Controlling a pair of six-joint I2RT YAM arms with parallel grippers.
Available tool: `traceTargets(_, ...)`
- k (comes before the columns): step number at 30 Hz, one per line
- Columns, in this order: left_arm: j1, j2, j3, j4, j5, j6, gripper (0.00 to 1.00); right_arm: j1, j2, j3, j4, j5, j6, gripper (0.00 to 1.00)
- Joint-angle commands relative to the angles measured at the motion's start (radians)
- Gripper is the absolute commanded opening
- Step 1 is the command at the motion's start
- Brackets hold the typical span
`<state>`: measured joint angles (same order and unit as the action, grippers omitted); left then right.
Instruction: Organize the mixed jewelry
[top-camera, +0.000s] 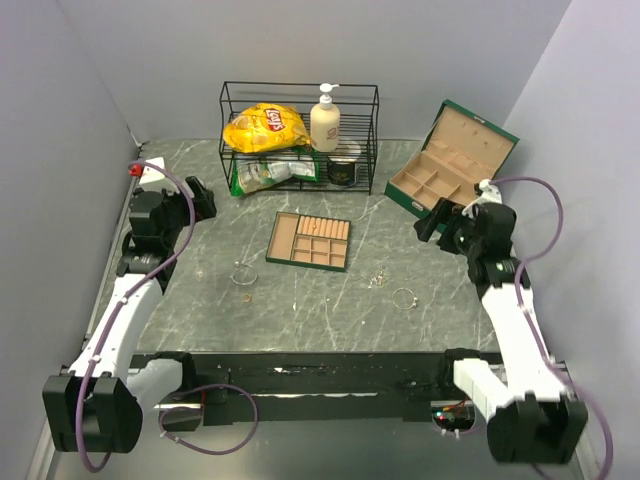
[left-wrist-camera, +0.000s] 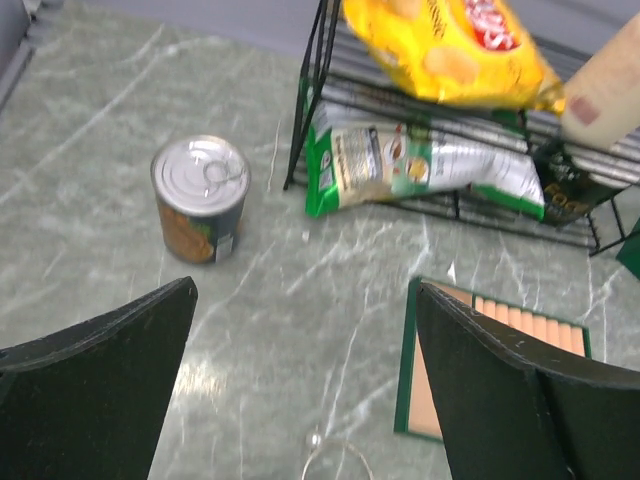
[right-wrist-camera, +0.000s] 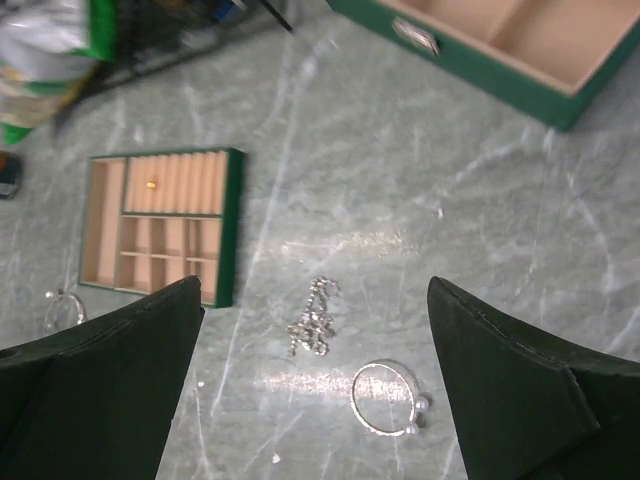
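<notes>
A green jewelry tray (top-camera: 309, 240) with tan compartments lies mid-table; it also shows in the right wrist view (right-wrist-camera: 160, 226) with a small gold piece (right-wrist-camera: 151, 184) in it, and in the left wrist view (left-wrist-camera: 500, 350). A silver chain (right-wrist-camera: 314, 318) and a silver bangle with pearls (right-wrist-camera: 387, 398) lie on the table below my right gripper (right-wrist-camera: 312, 375), which is open and empty. Another bangle (top-camera: 243, 273) lies left of the tray, its edge showing in the left wrist view (left-wrist-camera: 335, 458). A small gold piece (top-camera: 248, 296) lies near it. My left gripper (left-wrist-camera: 305, 375) is open and empty.
An open green jewelry box (top-camera: 450, 160) stands at the back right. A black wire rack (top-camera: 300, 135) holds a yellow chip bag (top-camera: 264, 127), a lotion bottle (top-camera: 325, 118) and snack packs. A tin can (left-wrist-camera: 200, 198) stands left of the rack.
</notes>
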<state>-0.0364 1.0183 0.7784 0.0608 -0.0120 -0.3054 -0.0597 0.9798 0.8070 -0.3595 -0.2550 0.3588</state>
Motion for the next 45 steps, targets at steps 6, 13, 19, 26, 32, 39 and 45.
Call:
traceTargets(6,0.0,-0.04,0.067,-0.174,0.205,0.051,0.96,0.026,-0.167,-0.026,-0.084,0.049,-0.018,1.0)
traceTargets(13,0.009,-0.046,0.114,-0.358,-0.098,-0.095,0.96,0.027,-0.225,-0.083,-0.075,0.057,0.02,1.0)
traceTargets(19,0.027,-0.04,0.124,-0.435,-0.166,-0.176,0.96,0.024,-0.121,-0.089,-0.11,-0.007,-0.009,1.0)
traceTargets(26,0.033,-0.101,0.068,-0.402,-0.093,-0.144,0.96,0.026,-0.161,-0.117,-0.097,-0.04,-0.021,1.0)
traceTargets(32,0.035,-0.127,0.05,-0.366,0.004,-0.116,0.96,0.026,-0.142,-0.101,-0.138,-0.044,-0.047,1.0)
traceTargets(39,0.033,-0.098,0.062,-0.378,0.004,-0.126,0.96,0.027,-0.112,-0.095,-0.119,-0.09,-0.032,1.0)
traceTargets(45,0.033,-0.099,0.047,-0.365,0.05,-0.116,0.96,0.026,-0.035,-0.037,-0.131,-0.101,-0.035,1.0)
